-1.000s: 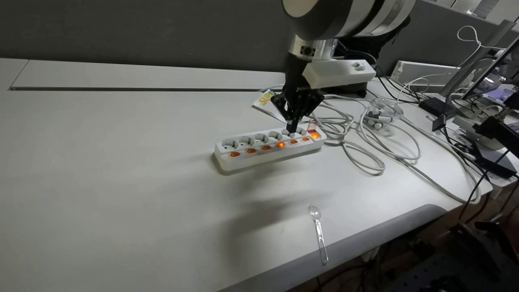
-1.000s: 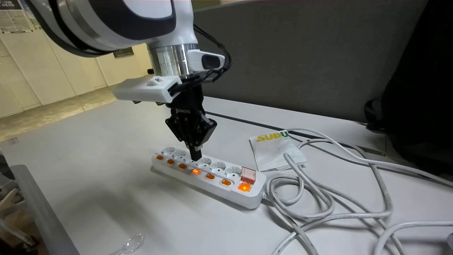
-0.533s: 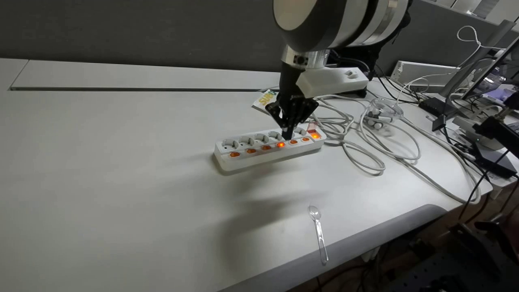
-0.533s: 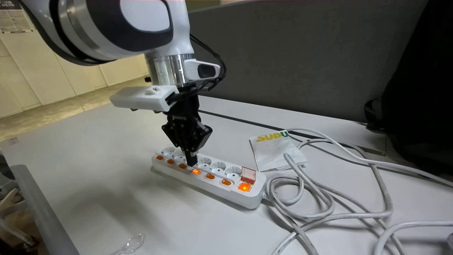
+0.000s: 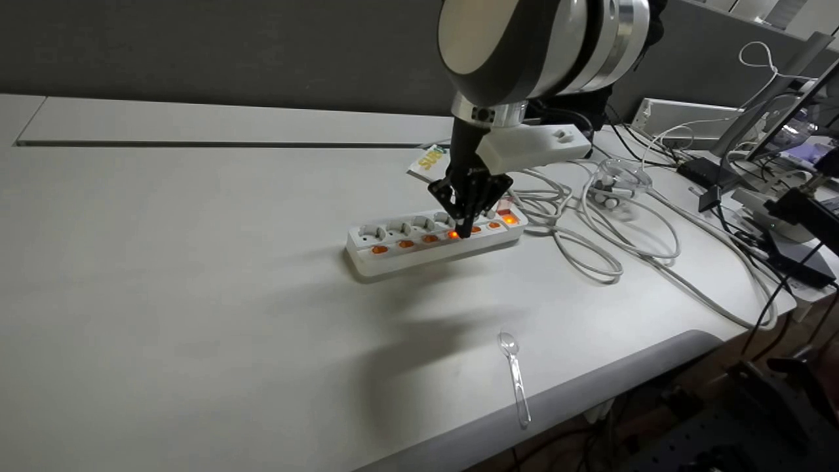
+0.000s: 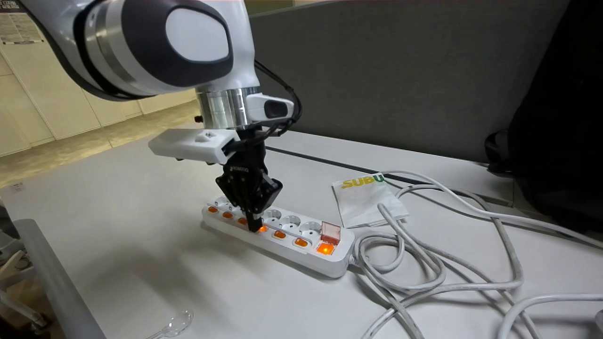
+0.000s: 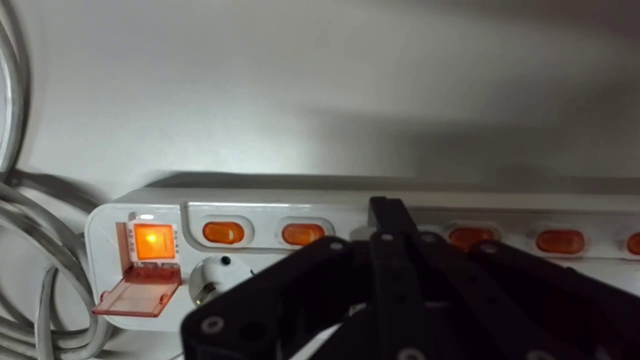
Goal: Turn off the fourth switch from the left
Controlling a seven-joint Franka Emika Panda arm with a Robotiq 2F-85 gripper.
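Lower than half a second ago, the gripper (image 5: 464, 233) holds its fingers pinched together at the white power strip (image 5: 436, 252). Left to right in an exterior view: three dull orange switches (image 5: 406, 244), then the fourth switch (image 5: 452, 234), glowing, partly covered by the fingers; contact unclear. The wrist view hides its orange face and crops the first switch (image 7: 634, 243).
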